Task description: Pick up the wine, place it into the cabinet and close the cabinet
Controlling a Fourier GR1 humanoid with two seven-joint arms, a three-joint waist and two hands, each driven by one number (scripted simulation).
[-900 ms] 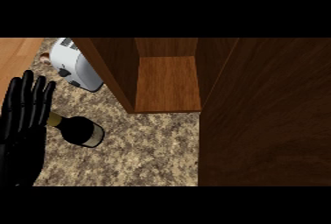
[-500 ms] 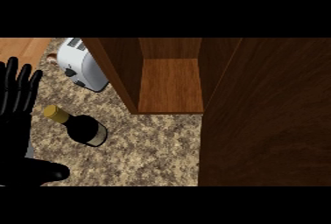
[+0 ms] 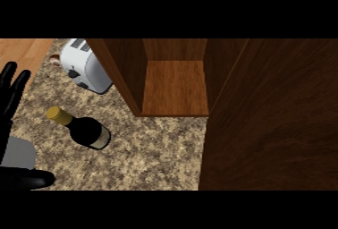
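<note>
One dark glass wine bottle with a gold cap (image 3: 80, 129) stands on the speckled brown granite table (image 3: 152, 152), and we see it apart from any hand. Our left hand (image 3: 12, 91), black with straight fingers pointing up, shows at the left edge of the head view, near the bottle but not touching it, and it holds nothing. Below it we see a grey object (image 3: 19, 153) and a black rounded part we cannot identify. Our right hand does not show. Beyond the bottle sits a white toaster (image 3: 89, 71), just beside the open wooden cabinet (image 3: 173, 89), whose bare shelf faces us. The cabinet's dark wooden door (image 3: 271, 120) fills the right side.
</note>
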